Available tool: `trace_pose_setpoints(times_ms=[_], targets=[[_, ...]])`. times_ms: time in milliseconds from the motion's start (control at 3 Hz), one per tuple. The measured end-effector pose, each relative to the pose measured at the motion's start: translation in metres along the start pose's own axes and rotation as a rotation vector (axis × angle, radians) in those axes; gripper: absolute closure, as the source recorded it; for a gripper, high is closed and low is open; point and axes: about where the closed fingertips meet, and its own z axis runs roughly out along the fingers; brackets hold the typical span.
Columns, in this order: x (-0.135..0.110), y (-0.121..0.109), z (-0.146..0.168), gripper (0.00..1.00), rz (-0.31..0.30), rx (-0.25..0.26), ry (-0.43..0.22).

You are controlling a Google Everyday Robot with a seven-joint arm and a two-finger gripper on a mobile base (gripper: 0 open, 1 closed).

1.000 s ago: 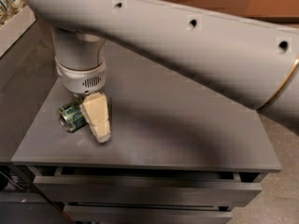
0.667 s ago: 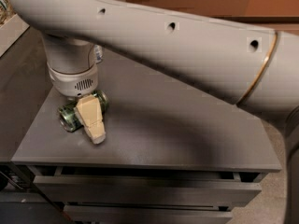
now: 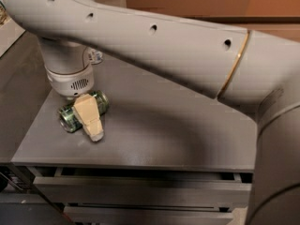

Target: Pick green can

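The green can [image 3: 104,102] lies on its side on the grey tabletop [image 3: 178,135], near the left front corner. It has a green patterned label and a silver end facing left. My gripper [image 3: 88,118] hangs from the white wrist [image 3: 70,81] and is down at the can, with its cream-coloured part across the middle of the can's front. The far side of the can is hidden behind the gripper and wrist.
My large grey arm [image 3: 187,50] spans the upper view and hides the back of the table. A small white object [image 3: 96,56] peeks out behind the wrist. Drawer fronts [image 3: 140,189] run below the table's front edge. A darker surface [image 3: 18,83] lies to the left.
The arm has swung across the view and looks closer. The gripper stays down at the can, and more of the can's right end shows beside it now.
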Motion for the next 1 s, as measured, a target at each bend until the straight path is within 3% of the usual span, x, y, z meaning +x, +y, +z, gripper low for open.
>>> trace_pose_setpoints(times_ms=[333,1000], targets=[[0.013,-0.003,0.000,0.10,0.010,0.008,0.013],[0.036,-0.003,-0.004,0.56,0.016,0.017,0.029]])
